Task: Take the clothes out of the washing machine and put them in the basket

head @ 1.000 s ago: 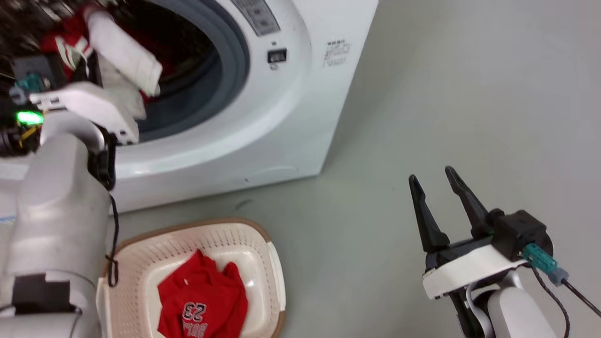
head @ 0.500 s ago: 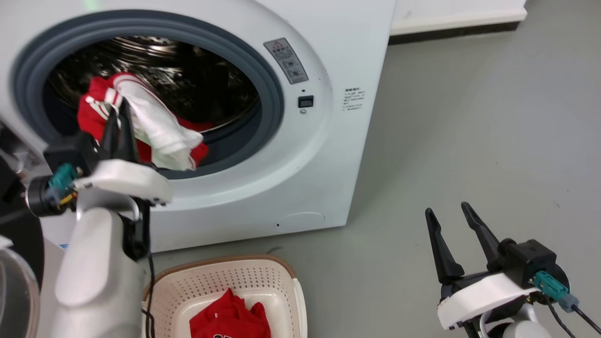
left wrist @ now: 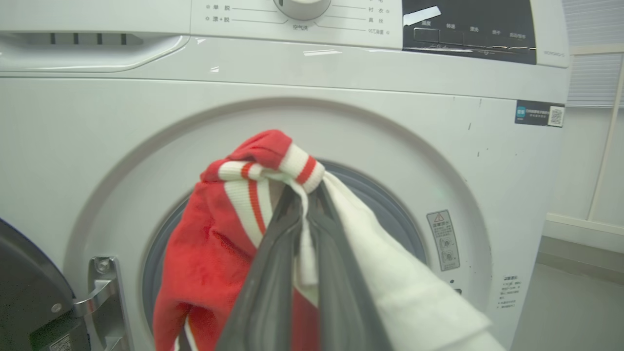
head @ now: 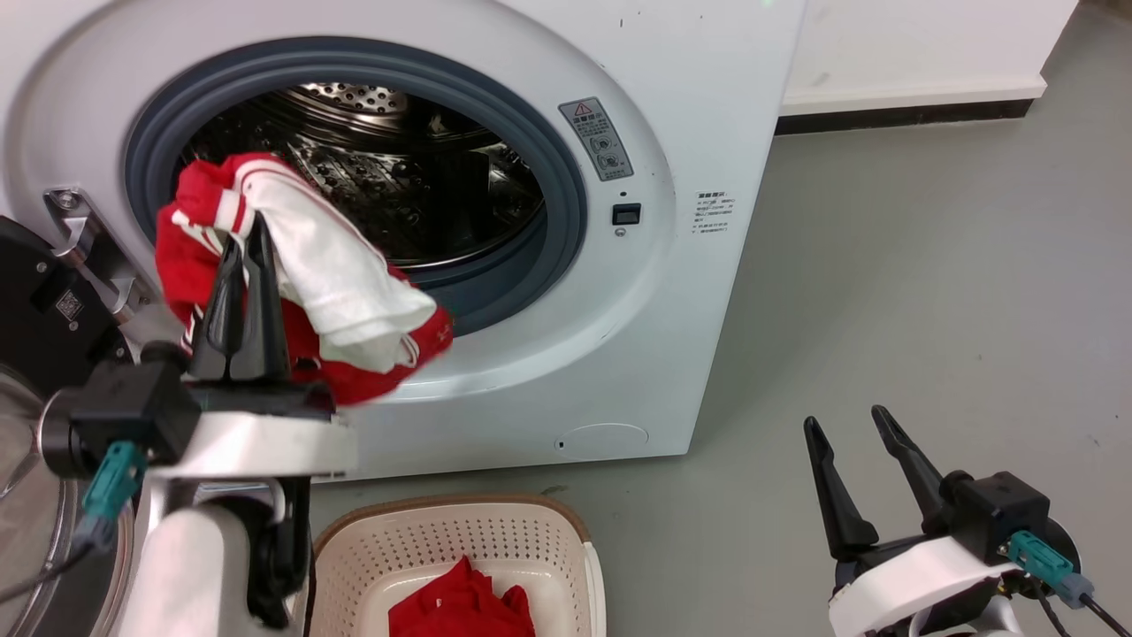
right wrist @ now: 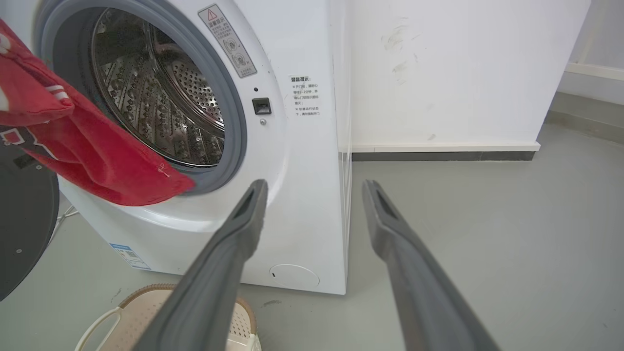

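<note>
The white washing machine stands open, its steel drum bare inside. My left gripper is shut on a bundle of clothes, red and white fabric with red-striped trim, hanging in front of the grey door ring. The left wrist view shows the fingers pinching the striped trim. The cream basket sits on the floor below, holding a red jersey. My right gripper is open and holds nothing, low at the right, away from the machine.
The machine's black-rimmed glass door swings open at the left, beside my left arm. A white wall with dark skirting runs behind at the right. Grey floor spreads to the right of the machine. The basket's handle is in the right wrist view.
The head camera has tilted up, showing more of the drum. My left gripper has drawn back out of the opening with the clothes, which now hang over the ring's lower edge. The right gripper stays open.
</note>
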Robot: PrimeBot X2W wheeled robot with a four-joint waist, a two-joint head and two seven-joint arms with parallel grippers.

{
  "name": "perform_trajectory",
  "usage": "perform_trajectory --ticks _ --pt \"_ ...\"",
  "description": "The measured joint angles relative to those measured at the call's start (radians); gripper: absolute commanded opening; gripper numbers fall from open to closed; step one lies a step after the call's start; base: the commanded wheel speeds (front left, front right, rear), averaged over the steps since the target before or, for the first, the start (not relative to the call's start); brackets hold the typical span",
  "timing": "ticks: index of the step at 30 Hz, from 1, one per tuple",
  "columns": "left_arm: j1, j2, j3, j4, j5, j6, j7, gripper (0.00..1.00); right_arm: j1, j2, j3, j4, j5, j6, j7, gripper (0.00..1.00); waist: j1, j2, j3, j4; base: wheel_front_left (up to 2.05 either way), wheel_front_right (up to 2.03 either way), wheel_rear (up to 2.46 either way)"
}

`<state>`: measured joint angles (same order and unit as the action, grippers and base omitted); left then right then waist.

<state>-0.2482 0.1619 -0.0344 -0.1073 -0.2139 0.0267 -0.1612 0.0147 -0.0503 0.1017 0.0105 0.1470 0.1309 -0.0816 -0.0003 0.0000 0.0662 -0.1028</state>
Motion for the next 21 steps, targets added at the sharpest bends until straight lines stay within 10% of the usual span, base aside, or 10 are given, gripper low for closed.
perform_trajectory --ticks 9,21 --pt "0.202 -0.045 -0.076 -0.207 -0.008 0.026 0.089 0.00 0.012 0.000 -0.016 -0.016 -0.007 0.000 0.011 1.00 0.0001 0.0000 0.010 0.025 0.00 0.00 0.00" --pt "0.305 -0.082 -0.138 0.155 -0.079 0.023 0.050 0.00 -0.025 0.000 -0.009 -0.026 -0.007 0.000 0.008 1.00 0.0003 0.0000 0.097 0.050 0.00 0.00 0.00"
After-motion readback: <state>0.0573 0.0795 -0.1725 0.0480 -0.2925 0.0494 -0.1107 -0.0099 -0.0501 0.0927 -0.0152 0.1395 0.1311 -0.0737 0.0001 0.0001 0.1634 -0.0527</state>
